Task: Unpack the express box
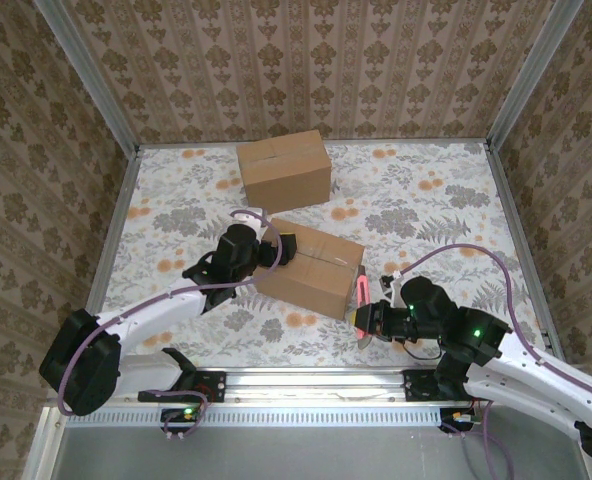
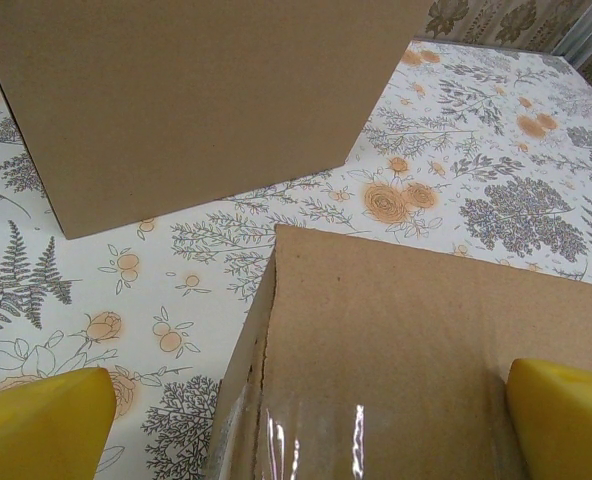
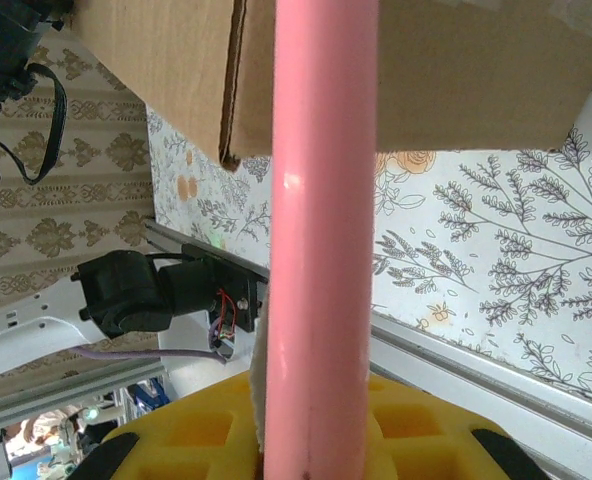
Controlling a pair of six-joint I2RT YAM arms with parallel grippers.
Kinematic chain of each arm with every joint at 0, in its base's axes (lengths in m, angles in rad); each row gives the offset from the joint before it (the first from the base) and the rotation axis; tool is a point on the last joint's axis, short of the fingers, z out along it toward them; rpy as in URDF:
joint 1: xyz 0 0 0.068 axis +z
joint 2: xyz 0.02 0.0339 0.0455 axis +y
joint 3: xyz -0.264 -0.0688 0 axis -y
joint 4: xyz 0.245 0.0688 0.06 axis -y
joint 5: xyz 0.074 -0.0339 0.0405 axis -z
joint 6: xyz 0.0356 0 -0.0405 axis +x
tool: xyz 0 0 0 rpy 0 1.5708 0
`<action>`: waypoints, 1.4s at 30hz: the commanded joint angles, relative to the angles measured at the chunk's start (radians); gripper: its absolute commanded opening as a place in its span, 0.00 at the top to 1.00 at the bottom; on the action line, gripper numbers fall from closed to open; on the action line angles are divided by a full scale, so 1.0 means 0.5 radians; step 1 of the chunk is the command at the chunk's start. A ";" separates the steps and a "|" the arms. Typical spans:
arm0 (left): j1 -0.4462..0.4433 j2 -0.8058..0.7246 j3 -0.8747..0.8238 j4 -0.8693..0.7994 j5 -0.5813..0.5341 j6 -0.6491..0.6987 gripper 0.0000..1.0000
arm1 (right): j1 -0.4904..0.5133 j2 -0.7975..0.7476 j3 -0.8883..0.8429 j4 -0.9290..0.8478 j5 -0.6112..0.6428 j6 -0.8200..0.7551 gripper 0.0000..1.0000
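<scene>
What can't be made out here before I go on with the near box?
Tip of the pink tool: right wrist view, runs off the top edge; top view, too small to tell whether it touches the near box.
Rest of the tape: left wrist view, cut by the bottom edge; top view, left hand covers that end.
Contents of near box and far box: closed cardboard hides them.

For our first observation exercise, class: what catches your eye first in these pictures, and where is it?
The pink tool stands out, clamped in the right gripper at the right end of the near cardboard box. The left gripper hangs open over that box's taped left end, and a second closed box sits behind on the floral table.
</scene>
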 commanded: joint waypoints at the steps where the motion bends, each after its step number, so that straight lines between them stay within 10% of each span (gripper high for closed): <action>1: 0.003 0.211 -0.207 -0.520 0.000 -0.037 0.00 | 0.096 -0.017 0.015 0.132 -0.113 -0.022 1.00; 42: 0.013 0.226 -0.193 -0.504 0.000 -0.015 0.00 | 0.814 -0.026 0.046 0.105 0.495 0.221 1.00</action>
